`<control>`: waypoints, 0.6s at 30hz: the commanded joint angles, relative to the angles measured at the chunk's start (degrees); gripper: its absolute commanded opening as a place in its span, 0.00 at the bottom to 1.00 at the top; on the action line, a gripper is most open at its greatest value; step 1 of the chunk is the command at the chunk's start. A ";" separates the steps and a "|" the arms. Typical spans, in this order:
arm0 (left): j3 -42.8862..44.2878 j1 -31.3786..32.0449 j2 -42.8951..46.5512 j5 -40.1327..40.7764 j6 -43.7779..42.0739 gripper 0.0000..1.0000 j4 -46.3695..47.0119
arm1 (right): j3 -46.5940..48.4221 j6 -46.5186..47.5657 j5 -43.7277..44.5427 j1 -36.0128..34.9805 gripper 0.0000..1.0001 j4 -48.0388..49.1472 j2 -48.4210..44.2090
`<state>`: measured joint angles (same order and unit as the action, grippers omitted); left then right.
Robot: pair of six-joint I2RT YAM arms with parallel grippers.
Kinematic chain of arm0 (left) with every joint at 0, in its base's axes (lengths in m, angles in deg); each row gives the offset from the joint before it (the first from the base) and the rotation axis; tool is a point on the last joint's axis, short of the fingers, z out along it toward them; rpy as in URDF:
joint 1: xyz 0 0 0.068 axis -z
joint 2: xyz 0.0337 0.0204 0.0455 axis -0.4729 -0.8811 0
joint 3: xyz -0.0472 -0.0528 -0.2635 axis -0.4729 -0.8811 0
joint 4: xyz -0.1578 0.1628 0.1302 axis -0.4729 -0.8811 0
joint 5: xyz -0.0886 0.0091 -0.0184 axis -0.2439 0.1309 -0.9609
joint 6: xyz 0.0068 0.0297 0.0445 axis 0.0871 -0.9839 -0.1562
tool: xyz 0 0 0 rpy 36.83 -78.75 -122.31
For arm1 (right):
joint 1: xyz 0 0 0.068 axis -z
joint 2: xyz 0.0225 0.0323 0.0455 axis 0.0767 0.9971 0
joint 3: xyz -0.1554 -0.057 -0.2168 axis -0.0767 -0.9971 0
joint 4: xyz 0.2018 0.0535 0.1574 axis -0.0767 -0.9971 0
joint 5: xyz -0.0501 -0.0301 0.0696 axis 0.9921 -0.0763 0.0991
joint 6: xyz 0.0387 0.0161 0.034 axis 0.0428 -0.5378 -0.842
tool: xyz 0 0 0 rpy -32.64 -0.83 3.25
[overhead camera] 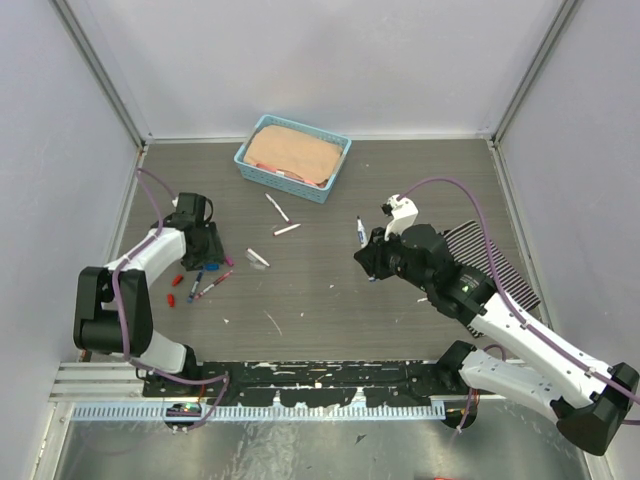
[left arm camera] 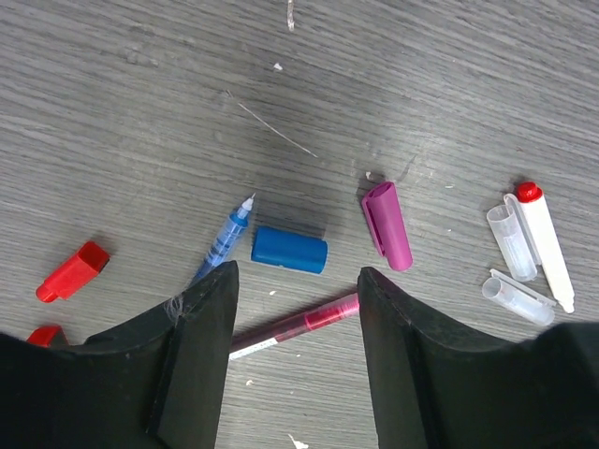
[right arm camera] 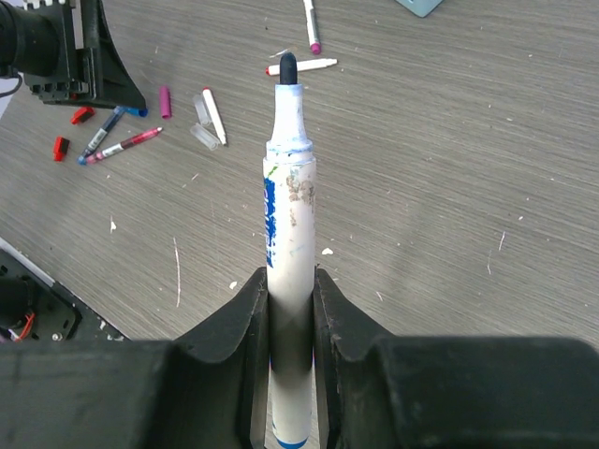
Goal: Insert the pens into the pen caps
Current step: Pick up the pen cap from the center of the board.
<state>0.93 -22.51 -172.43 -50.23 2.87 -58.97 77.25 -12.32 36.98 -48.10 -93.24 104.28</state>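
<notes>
From the right wrist camera, the nearest thing was my right hand (right arm camera: 291,281) clenched on the lower barrel of a dark-tipped pen (right arm camera: 289,196). The pen stood straight out past the fingers, tip away from the camera. Its white barrel carried smeared blue print down one side, and I could not read it.

From overhead, the right arm reached from its base toward the middle of the counter (overhead camera: 330,300). It held that pen clear of the surface.

The left arm was folded at the elbow, and my left hand (left arm camera: 297,279) pointed down over the clutter on the left. Its jaws stood apart, grasping nothing.

A blue cap (left arm camera: 289,250) lay on its side just ahead of the gap between the fingers. A blue pen (left arm camera: 223,241) lay slanted just beside it, and a maroon pen (left arm camera: 295,325) crossed under the gap. None of them showed lettering I could make out.

A magenta cap (left arm camera: 387,224) lay off to one side. Two red caps (left arm camera: 73,273) lay off to the other.

Farther along lay a red-tipped pen (left arm camera: 545,243) with two clear caps (left arm camera: 513,243) beside it.

Beyond that, two loose pens (overhead camera: 277,207) lay apart near mid-counter. At the far edge sat a blue basket (overhead camera: 245,160) with something peach-coloured inside.
</notes>
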 commanded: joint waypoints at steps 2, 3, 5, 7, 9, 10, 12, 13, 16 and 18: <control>-0.06 -0.28 -1.39 0.51 -0.64 0.59 1.78 | 1.51 -0.22 -0.77 0.08 0.04 1.92 0.20; 0.00 -0.35 -1.58 0.47 -0.64 0.58 1.87 | 1.52 -0.15 -0.81 0.05 0.04 1.93 0.18; 0.04 -0.34 -1.89 0.41 -0.72 0.57 1.89 | 1.39 -0.17 -0.82 0.05 0.04 1.79 0.13; 0.04 -0.43 -2.06 0.47 -0.76 0.57 2.00 | 1.46 -0.17 -0.74 0.10 0.04 1.68 0.07; 0.11 -0.52 -2.32 0.60 -0.73 0.57 2.03 | 1.40 -0.17 -0.65 0.11 0.04 1.52 -0.01; 0.07 -0.57 -2.44 0.53 -0.77 0.57 2.08 | 1.39 -0.22 -0.72 0.05 0.04 1.55 -0.08; 0.09 -0.65 -2.62 0.48 -0.79 0.56 2.25 | 1.37 -0.15 -0.73 0.04 0.04 1.56 -0.08; 0.12 -0.70 -2.76 0.38 -0.81 0.56 2.30 | 1.36 -0.17 -0.73 0.02 0.04 1.57 -0.02; 0.27 -0.75 -3.23 0.30 -0.81 0.54 2.42 | 1.42 -0.17 -0.80 0.10 0.04 1.63 0.07; 0.38 -0.74 -3.49 0.10 -0.90 0.54 2.49 | 1.41 -0.20 -0.82 0.04 0.04 1.59 0.11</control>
<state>0.93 -22.95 -175.30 -50.23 2.49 -58.18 77.25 -12.32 36.56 -48.10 -93.24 104.76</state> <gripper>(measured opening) 0.544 0.252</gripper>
